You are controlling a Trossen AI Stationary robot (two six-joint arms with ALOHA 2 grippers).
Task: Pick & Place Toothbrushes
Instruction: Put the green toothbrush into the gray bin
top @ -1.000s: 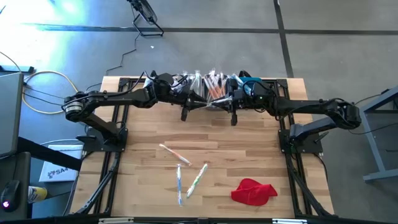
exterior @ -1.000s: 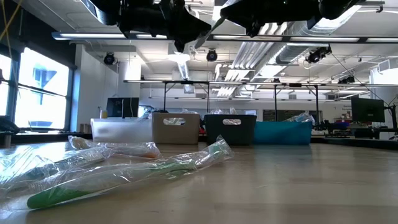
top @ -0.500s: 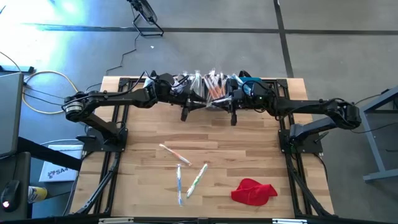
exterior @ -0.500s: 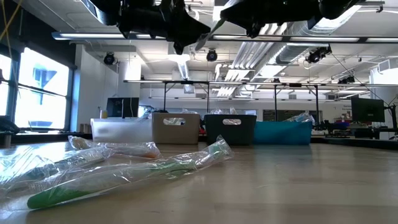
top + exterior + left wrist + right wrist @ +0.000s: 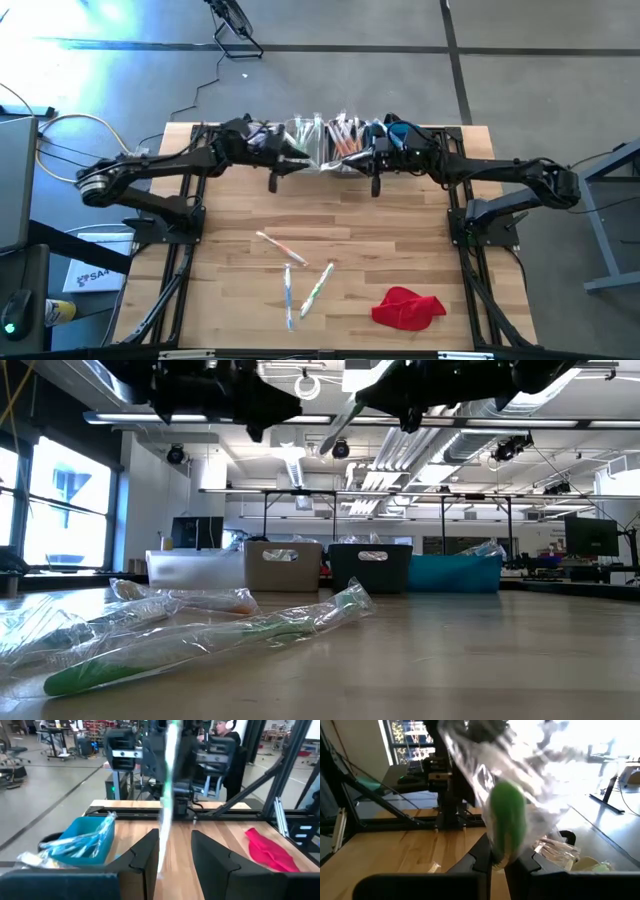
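Left gripper (image 5: 272, 178) has just let go and drawn away to the left along the far edge of the table. Its fingers (image 5: 145, 852) now stand parted with nothing between them, and in the low view it hangs clear of the wrapper that it was right beside a second ago. Right gripper (image 5: 376, 183) has not moved. Its jaws are clamped on the green toothbrush (image 5: 507, 822), whose crinkled clear wrapper sticks out toward the left arm and shows in the low view as a pale strip slanting down in the air (image 5: 338, 432), well above the table. I read this as a hand-over just completed: the green toothbrush has passed to the right arm alone, and the left arm is free to fetch another. The bins (image 5: 372, 567) stand in a row at the far edge, below both arms, so the right arm's next job is probably to lower the brush into one of them; which bin, I cannot tell. Three more wrapped toothbrushes (image 5: 289, 292) lie loose on the near middle of the table, apart from the red cloth (image 5: 408, 307) at the near right, so much of the task remains.
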